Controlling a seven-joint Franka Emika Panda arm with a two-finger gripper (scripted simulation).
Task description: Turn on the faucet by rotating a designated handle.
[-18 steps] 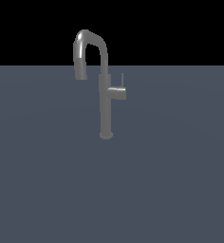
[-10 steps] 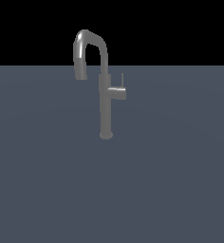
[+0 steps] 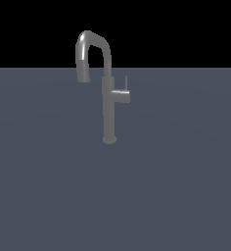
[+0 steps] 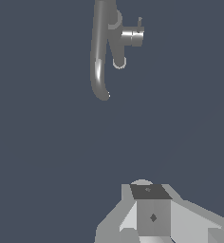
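Faucet: a tall slim grey metal faucet [image 3: 109,110] stands upright on a flat slate-blue surface [image 3: 49,186], a little towards the exterior view's left of centre. Its column is a straight plain cylinder with a slightly wider foot at the base.

Spout: a glossy inverted-U gooseneck [image 3: 90,51] rises from the top of the column, arches over and ends in an open mouth hanging on the exterior view's left. Bright highlights run along the bend, giving it a polished finish against the duller column.

Handle: a thin short grey metal lever rod [image 3: 126,82] stands upright on the end of a stubby horizontal cylinder [image 3: 121,96], which branches off the column towards the exterior view's right, about halfway up the faucet. The rod is straight and matte, well apart from the spout mouth.

Wrist view: the same faucet [image 4: 100,52] appears from above, foreshortened, with the curved spout nearest the camera and the stub and small lever [image 4: 139,22] off to one side.

Gripper: a pale grey, blocky, faceted gripper [image 4: 152,216] shows only partly at the edge of the wrist view, with a darker square face bearing a small diamond mark. Its fingertips are out of frame, so whether they are spread or pressed together cannot be determined. It is well apart from the faucet and touches nothing visible.

Surface: uniform, smooth, untextured slate-blue; black background above the horizon in the exterior view.
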